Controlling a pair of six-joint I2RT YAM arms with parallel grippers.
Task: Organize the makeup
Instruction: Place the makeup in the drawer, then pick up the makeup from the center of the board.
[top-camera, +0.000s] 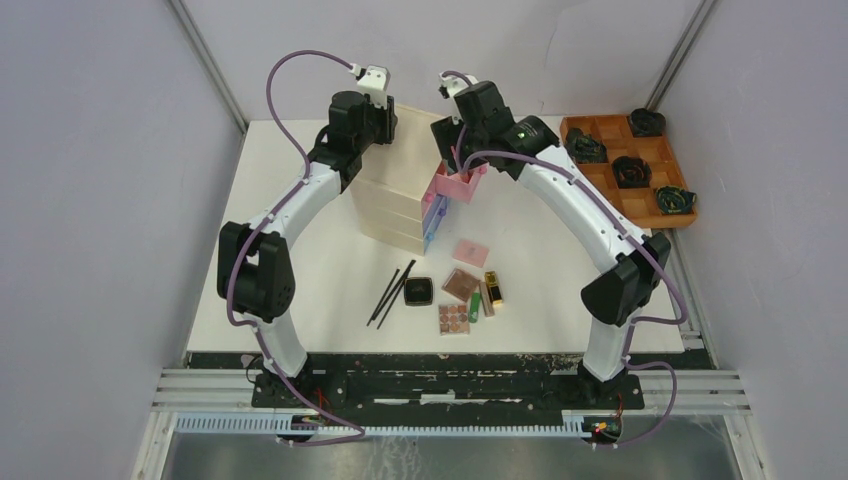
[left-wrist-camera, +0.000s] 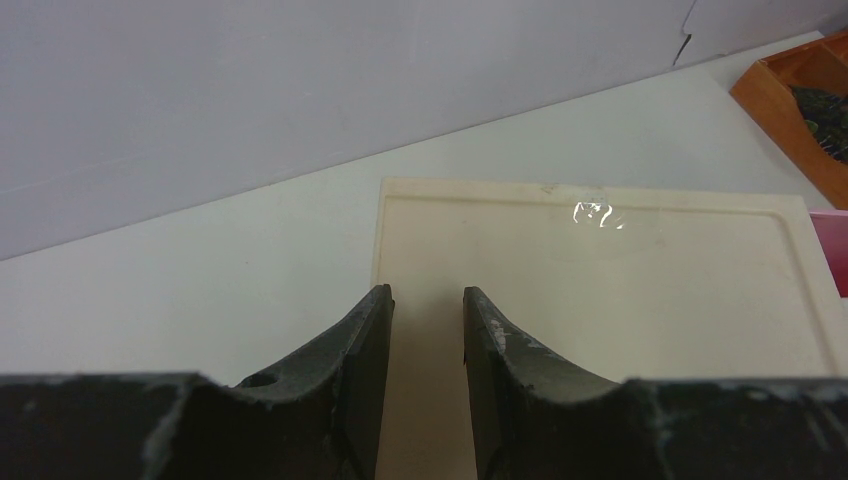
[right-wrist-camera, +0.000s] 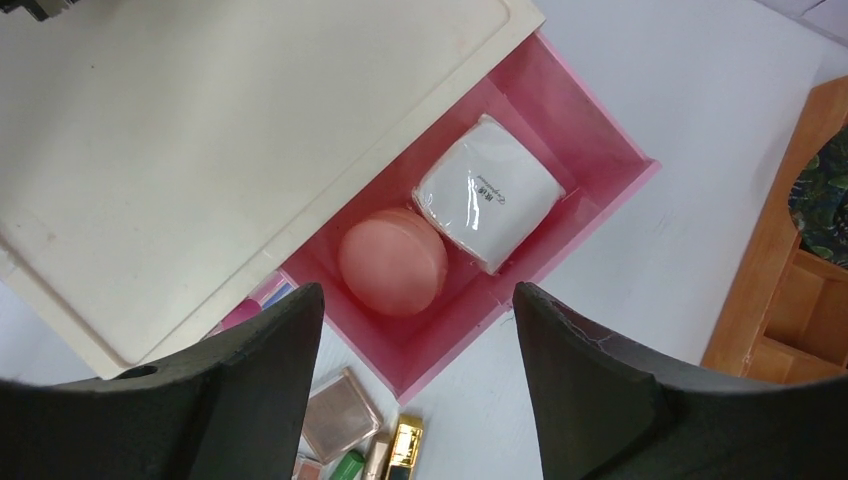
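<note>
I see the right gripper (right-wrist-camera: 415, 295) spread wide and empty over the pink drawer (right-wrist-camera: 590, 130). The pink round pad (right-wrist-camera: 392, 262) and white square packet (right-wrist-camera: 488, 190) lie inside, side by side. The left gripper (left-wrist-camera: 427, 295) is narrowly parted and empty above the chest (left-wrist-camera: 600, 280).

- Left arm (top-camera: 300, 200): base at the near left. The elbow is bent outward and the forearm reaches forward and inward, with the wrist pitched down.
- Left gripper (left-wrist-camera: 428, 300): dark fingers (left-wrist-camera: 365, 340) parted by a narrow gap, with nothing between them.
- Right arm (top-camera: 585, 205): base at the near right. The elbow juts right and the forearm slants forward and inward. A green light shows on the wrist housing.
- Right gripper (right-wrist-camera: 415, 292): points downward with its jaws wide apart, holding nothing.
- Wrists: near each other at the far middle, not touching.
</note>
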